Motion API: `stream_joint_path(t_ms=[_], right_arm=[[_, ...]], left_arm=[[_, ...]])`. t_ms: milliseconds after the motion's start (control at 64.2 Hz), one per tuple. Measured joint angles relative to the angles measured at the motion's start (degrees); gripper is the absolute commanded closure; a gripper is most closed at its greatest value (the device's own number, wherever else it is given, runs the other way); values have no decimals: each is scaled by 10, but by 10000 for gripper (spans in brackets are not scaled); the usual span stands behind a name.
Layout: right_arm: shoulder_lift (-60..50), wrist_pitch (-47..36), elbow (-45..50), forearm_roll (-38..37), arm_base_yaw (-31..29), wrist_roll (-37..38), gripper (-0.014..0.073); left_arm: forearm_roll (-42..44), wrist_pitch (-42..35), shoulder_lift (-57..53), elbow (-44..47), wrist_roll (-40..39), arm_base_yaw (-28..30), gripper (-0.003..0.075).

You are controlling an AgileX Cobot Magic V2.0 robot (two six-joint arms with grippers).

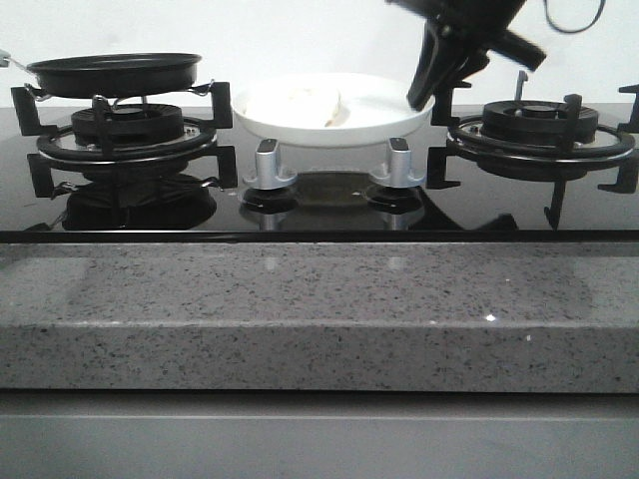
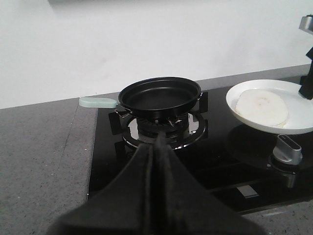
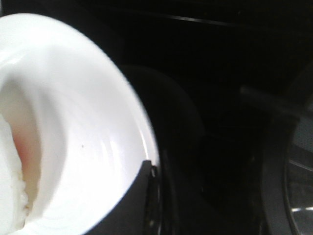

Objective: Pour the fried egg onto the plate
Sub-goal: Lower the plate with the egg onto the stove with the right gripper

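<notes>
The white plate (image 1: 389,118) hangs over the middle of the black hob, above the two knobs. The pale fried egg (image 1: 295,100) lies on its left half. My right gripper (image 1: 419,98) comes down from the upper right and is shut on the plate's right rim. In the right wrist view its fingertips (image 3: 152,169) clamp the rim of the plate (image 3: 73,98), and the egg (image 3: 10,171) shows a faint orange spot. My left gripper (image 2: 159,139) is shut and empty, well short of the empty black pan (image 2: 160,95). The left wrist view also shows the plate (image 2: 303,110) and the egg (image 2: 261,106).
The pan (image 1: 115,72) sits on the left burner grate (image 1: 130,140), its pale green handle (image 2: 98,102) pointing away to the left. The right burner (image 1: 539,125) is bare. Two silver knobs (image 1: 270,165) stand under the plate. A grey stone counter (image 1: 319,309) runs along the front.
</notes>
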Motion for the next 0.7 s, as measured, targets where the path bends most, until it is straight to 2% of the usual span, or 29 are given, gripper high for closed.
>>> stream_joint_path(t_ms=[187, 467, 608, 701], right_arm=[[21, -7, -4, 3, 0, 1, 641], [22, -2, -5, 9, 0, 2, 381], [22, -2, -7, 11, 0, 3, 323], [22, -2, -9, 11, 0, 3, 316]], left_arm=[[0, 0, 0, 0, 0, 0, 739], [0, 0, 0, 1, 0, 0, 739], [0, 0, 0, 1, 0, 0, 739], [0, 0, 0, 1, 0, 0, 739]])
